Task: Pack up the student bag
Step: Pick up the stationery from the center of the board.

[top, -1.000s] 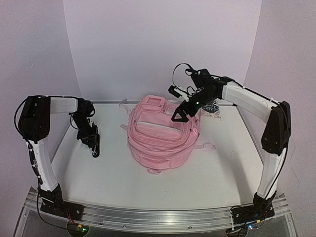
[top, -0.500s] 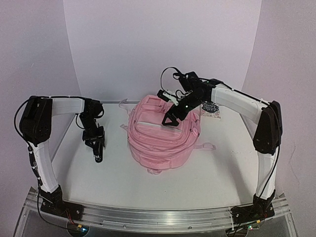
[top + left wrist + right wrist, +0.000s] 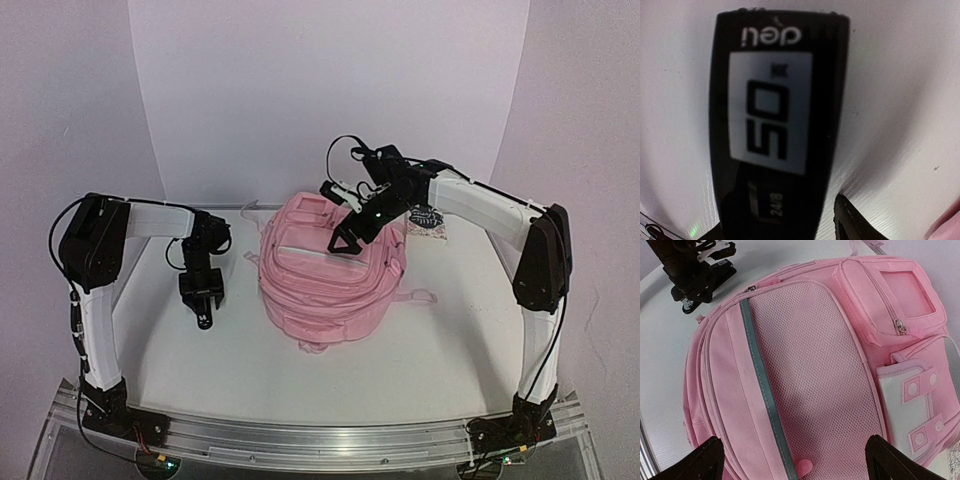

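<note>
While the right hand [image 3: 345, 245] hangs with fingers spread wide and nothing between them, the student bag [image 3: 330, 285] lies directly beneath it. Beside the bag, the left hand [image 3: 203, 305] points down at the tabletop [image 3: 430, 345], a black labelled stapler at its fingertips; grip cannot be told.

**Robot manipulation laboratory: bench-top recording cell.** A white table [image 3: 250, 360] stands inside a seamless white backdrop [image 3: 330, 90] that curves around its far side and both flanks, evenly lit like a photographic booth. Two jointed white-and-black arms, the left arm [image 3: 95, 340] and the right arm [image 3: 540, 350], are bolted to an aluminium rail [image 3: 320, 437] along the near edge. Exposed black cables [image 3: 332, 150] loop over the wrists. Green indicator lights [image 3: 168, 463] glow at the arm bases.
</note>
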Tool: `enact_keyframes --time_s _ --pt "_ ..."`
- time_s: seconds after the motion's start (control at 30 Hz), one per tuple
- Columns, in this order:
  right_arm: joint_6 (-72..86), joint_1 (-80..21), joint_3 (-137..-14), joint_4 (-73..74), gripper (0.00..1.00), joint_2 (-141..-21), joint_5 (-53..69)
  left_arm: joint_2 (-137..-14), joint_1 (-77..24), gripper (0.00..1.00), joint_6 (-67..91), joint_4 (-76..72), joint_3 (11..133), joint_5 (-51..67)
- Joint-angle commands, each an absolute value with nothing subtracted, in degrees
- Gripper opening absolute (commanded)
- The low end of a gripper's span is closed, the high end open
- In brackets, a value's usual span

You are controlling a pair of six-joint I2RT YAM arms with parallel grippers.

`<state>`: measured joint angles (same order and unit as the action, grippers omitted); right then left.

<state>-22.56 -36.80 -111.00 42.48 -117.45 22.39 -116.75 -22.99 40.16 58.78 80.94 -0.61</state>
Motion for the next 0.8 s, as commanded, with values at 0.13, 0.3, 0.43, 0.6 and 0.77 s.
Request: enact_keyframes --time_s 0.13,0.3,0.43,0.6,0.77 --pt "-21.1 -36.8 -112.8 41.5 0.97 -117.6 23.1 -118.8 -25.2 0.46 46.7 57.0 77.7 -0.7" --pt "-22.4 -37.4 -112.6 41.4 0.94 -117.9 23.7 -114.5 -25.4 0.22 48.4 53.2 75.3 3.5" --pt "-24.0 -38.4 -112.8 41.5 0.92 -118.4 23.3 -109.8 -25.6 0.14 48.7 54.7 76.3 3.0" --pt "-26.1 -40.1 -113.1 41.4 0.89 -119.0 22.0 -104.9 -25.7 0.06 48.3 57.0 79.2 3.5" --pt "-28.4 -41.3 -112.9 41.4 0.84 -119.7 20.2 -100.7 -26.6 0.01 48.1 57.0 80.6 5.7"
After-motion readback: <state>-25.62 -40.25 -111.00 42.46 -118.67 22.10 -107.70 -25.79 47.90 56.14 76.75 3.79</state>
